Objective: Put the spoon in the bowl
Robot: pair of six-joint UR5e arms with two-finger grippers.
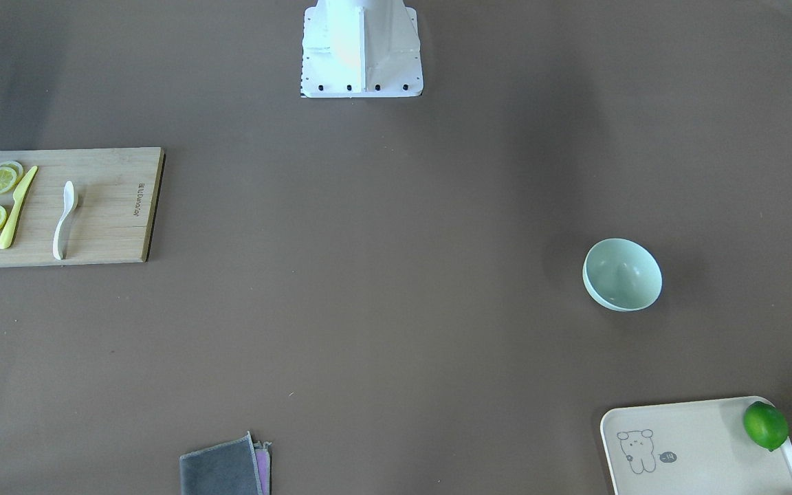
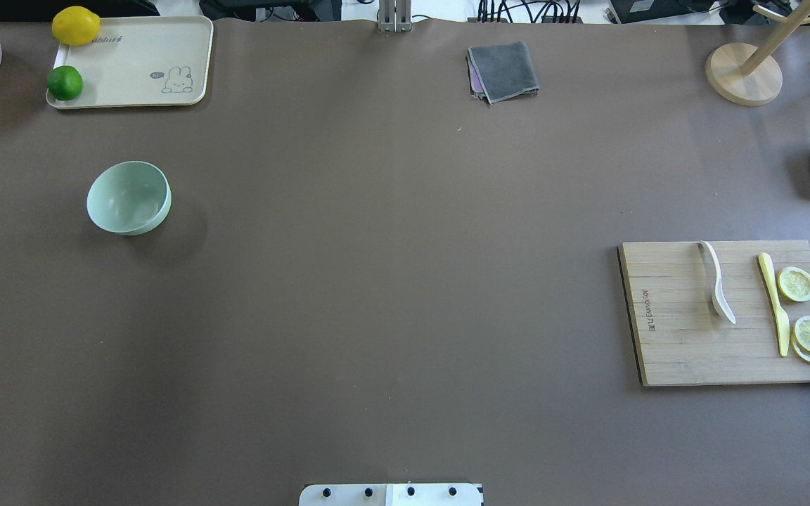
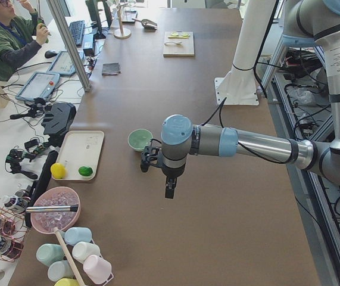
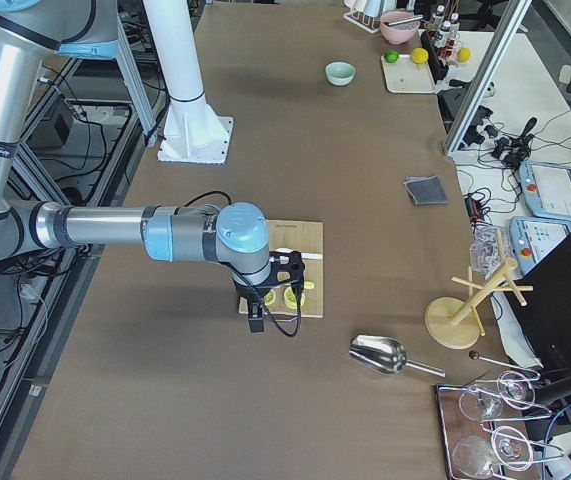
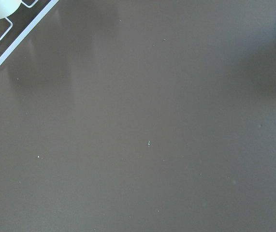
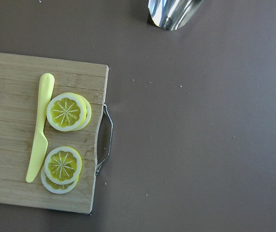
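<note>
- Brown worktop (image 2: 405,281) fills the scene and carries all the things; the white robot base stands at its near edge in the overhead view.
- Left arm reaches out above the bare worktop. Its end effector (image 3: 168,192) hangs in the air and points down. I cannot tell how far it is open, and nothing is seen in it.
- Right arm reaches toward the cutting board (image 2: 679,344). Its end effector (image 4: 257,320) hangs over the board's handle end. I cannot tell its opening either.
- Cream tray (image 2: 138,70) lies in the far corner on the robot's left, with a lime (image 2: 65,82) and a lemon (image 2: 76,25) on it.
- Mint-green bowl (image 2: 129,197) stands near the tray, with nothing inside.
- Grey cloth (image 2: 503,70) lies folded at the far edge.
- White spoon (image 2: 718,284) lies flat on the cutting board, with the scoop toward the robot, well apart from the bowl.
- Yellow knife (image 2: 774,302) lies beside the spoon, between it and the lemon slices (image 2: 796,284).
</note>
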